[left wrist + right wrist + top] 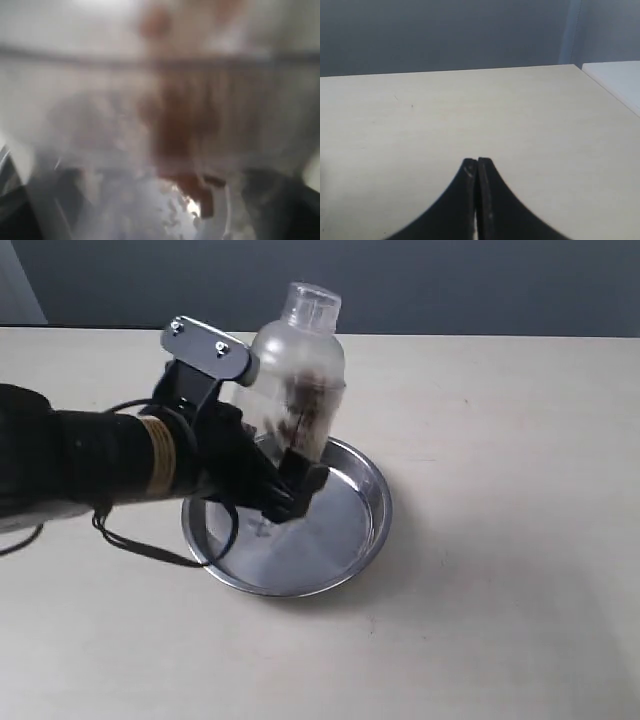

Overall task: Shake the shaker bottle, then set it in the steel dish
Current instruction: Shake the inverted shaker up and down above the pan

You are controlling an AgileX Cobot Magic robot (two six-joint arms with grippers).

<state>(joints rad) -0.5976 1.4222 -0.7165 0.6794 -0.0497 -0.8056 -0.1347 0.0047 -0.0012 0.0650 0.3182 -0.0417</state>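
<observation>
Exterior view: the left arm [90, 465] reaches in from the left, and the left fingers [305, 480] are clamped on the lower body of the shaker bottle [295, 380]. The bottle is held nearly upright, leaning slightly, with its small clear cap [312, 302] uppermost. It is over roughly the middle of the steel dish [375, 510], and its base appears to be raised off the dish floor, though the fingers hide the exact gap. Brownish grains [305, 400] are smeared up the inside wall rather than lying at the bottom, which suggests the shake is in progress or just finished. The low grasp leaves the top free. Holding the bottle over the dish means only a short descent is needed to place it. The dish rests flat on the counter [500, 440] with nothing in it. Left wrist view: the shaker bottle [100, 125] fills the picture at close range, blurred. A brown mass of grains [180, 130] shows through the clear wall. The fingers themselves show as blurred dark shapes in the lower corners. Right wrist view: the right fingers [470, 175] are pressed together with nothing between them, over bare counter [470, 110], well away from the work. This arm looks parked, so the task is being done with one arm. The placement step is judged not yet done
</observation>
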